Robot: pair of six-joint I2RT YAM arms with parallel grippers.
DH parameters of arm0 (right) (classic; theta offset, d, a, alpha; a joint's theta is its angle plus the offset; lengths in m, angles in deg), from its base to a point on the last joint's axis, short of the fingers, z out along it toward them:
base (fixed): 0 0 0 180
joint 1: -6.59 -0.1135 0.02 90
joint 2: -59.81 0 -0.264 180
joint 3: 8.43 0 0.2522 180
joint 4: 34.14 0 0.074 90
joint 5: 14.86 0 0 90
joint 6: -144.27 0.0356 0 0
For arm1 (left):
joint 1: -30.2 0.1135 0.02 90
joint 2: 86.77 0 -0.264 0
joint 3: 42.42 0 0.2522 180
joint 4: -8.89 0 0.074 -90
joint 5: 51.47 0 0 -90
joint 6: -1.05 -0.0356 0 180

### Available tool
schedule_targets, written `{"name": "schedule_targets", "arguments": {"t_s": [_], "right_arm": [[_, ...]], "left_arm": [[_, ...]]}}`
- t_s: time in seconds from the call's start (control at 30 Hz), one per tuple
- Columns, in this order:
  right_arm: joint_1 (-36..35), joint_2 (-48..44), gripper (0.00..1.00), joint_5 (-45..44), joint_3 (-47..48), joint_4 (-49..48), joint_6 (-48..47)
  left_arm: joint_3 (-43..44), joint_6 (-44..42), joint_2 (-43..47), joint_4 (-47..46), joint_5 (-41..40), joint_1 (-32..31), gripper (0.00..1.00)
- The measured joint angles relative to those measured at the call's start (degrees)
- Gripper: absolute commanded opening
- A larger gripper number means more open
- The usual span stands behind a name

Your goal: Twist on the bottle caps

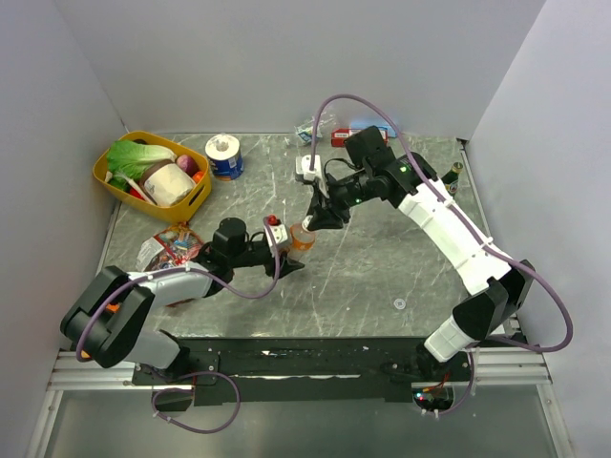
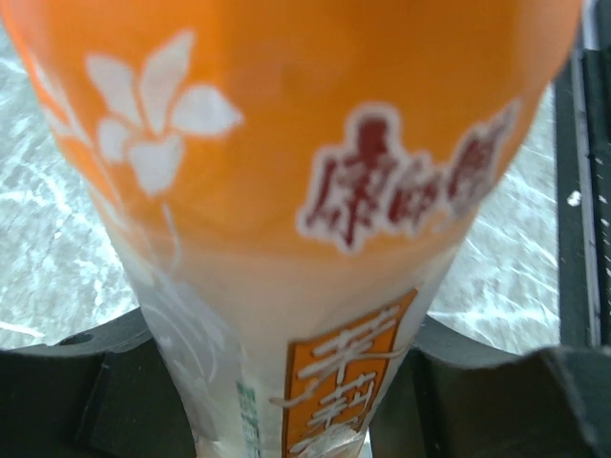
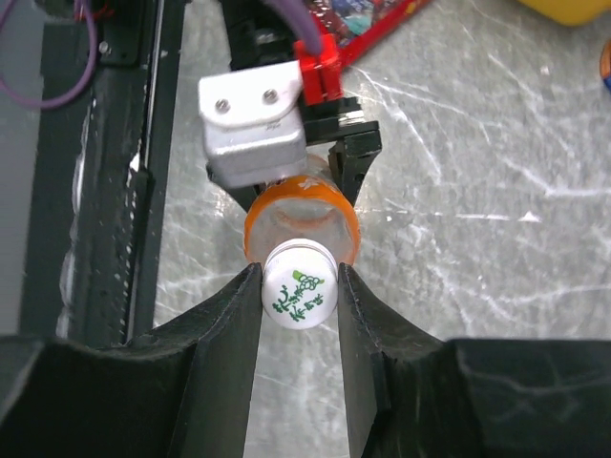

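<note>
A yellow basket [image 1: 113, 183] of groceries sits at the far left of the counter [image 1: 382, 272]. Near the centre, the left end effector [image 1: 289, 256] clamps the body of the orange bottle [image 2: 286, 143], which it holds upright above the counter. From above, the right end effector [image 1: 320, 213] pinches the white cap [image 3: 299, 296] sitting on the bottle's neck.

Grey marbled table [image 1: 382, 277] — plain white walls [image 1: 286, 57] (evenly lit).
</note>
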Motion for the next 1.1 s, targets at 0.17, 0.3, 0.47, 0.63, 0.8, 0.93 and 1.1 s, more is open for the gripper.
{"name": "schedule_targets", "arguments": {"t_s": [0.17, 0.3, 0.47, 0.63, 0.8, 0.93, 1.1], "right_arm": [[0.22, 0.15, 0.24, -2.01, 0.11, -3.23, 8.46], [0.24, 1.90, 0.19, -4.85, 1.84, -4.76, 16.02], [0.13, 5.07, 0.18, -9.27, 4.35, -5.16, 25.40], [-1.44, 5.64, 0.19, -14.47, 4.57, -5.31, 31.12], [-2.19, 6.34, 0.53, -16.79, 6.75, -4.61, 33.27], [-1.79, 9.11, 0.99, -13.88, 14.05, 0.39, 32.89], [0.39, 10.47, 0.99, -8.90, 25.24, 3.96, 31.98]], "left_arm": [[1.01, 1.51, -0.11, -0.02, -7.02, -1.99, 0.01], [1.62, 2.82, -0.13, 0.68, -13.81, -3.61, 0.01], [2.21, 3.89, -0.92, 2.16, -20.33, -4.63, 0.01], [2.21, 4.42, -1.20, 3.61, -23.65, -5.20, 0.01], [2.91, 5.11, -1.20, 4.00, -23.56, -5.29, 0.01], [4.00, 4.44, -1.20, 4.48, -20.74, -5.27, 0.01], [4.33, 1.16, -1.20, 7.23, -15.45, -5.20, 0.01]]}}
